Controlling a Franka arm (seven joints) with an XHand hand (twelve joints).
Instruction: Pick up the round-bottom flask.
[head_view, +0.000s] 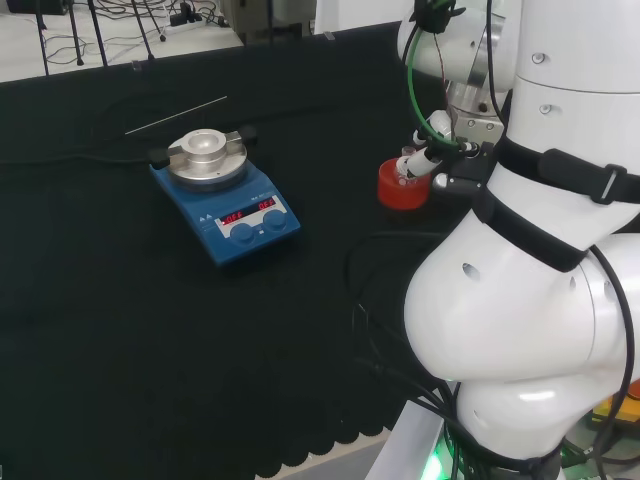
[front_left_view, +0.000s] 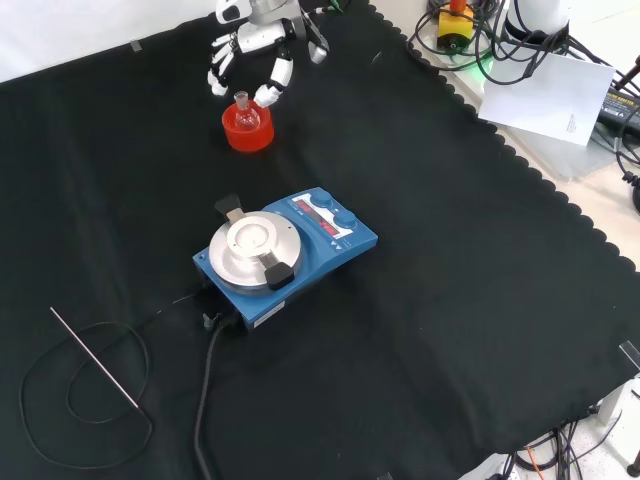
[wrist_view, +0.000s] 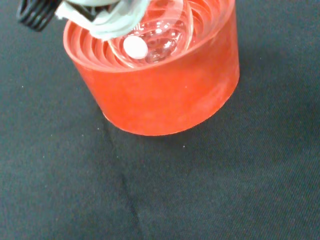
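bench: black cloth with scalloped edge (front_left_view: 560, 200) | floor: pale, tangled black cables (front_left_view: 530, 50) | white paper sheet (front_left_view: 550, 100) beside the cloth

We see a clear, glossy glass round-bottom flask (wrist_view: 160, 35) in a matt red ribbed ring stand (wrist_view: 165, 90), on woven matt black cloth (wrist_view: 225, 190), near a brushed-metal-topped blue hotplate (front_left_view: 285, 250).

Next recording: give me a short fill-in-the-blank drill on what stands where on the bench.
1. The round-bottom flask sits in a ribbed stand coloured ____.
2. In the front view, the hand is above the flask, at the view's ____ edge.
3. The blue hotplate stirrer carries a round ____ top plate.
4. In the front view, a thin metal rod lies on the black ____.

Missing words: red; top; silver; cloth
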